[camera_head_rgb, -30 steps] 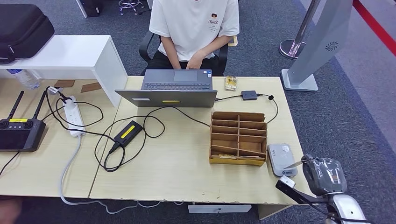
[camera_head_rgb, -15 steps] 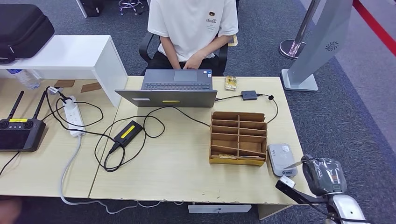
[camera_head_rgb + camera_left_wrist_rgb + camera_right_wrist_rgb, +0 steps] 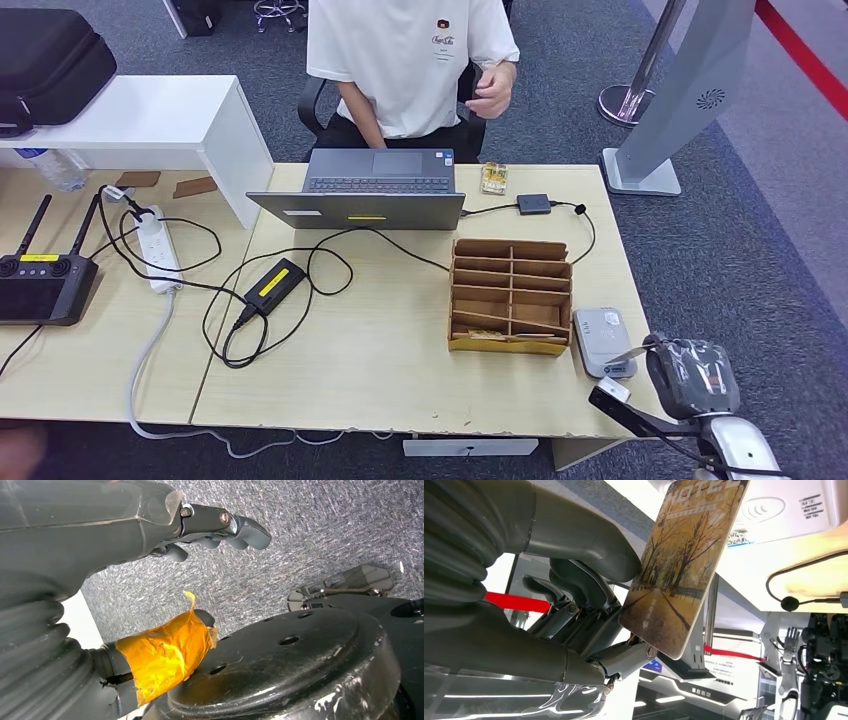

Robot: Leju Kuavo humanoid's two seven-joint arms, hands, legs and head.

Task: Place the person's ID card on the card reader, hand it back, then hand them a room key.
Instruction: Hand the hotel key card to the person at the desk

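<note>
One card, a room key (image 3: 684,565) printed with an autumn avenue, is pinched between the right hand's (image 3: 574,605) thumb and fingers. Just beyond it the card reader (image 3: 603,340) lies on the desk (image 3: 400,360). The left hand (image 3: 200,527) hangs empty, fingers loosely curled apart.

Tree-printed hotel card (image 3: 684,570) held above white card reader (image 3: 603,341).

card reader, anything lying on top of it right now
Nothing rests on the card reader. The right robot hand holds a card beside its near edge, covering a corner.
</note>
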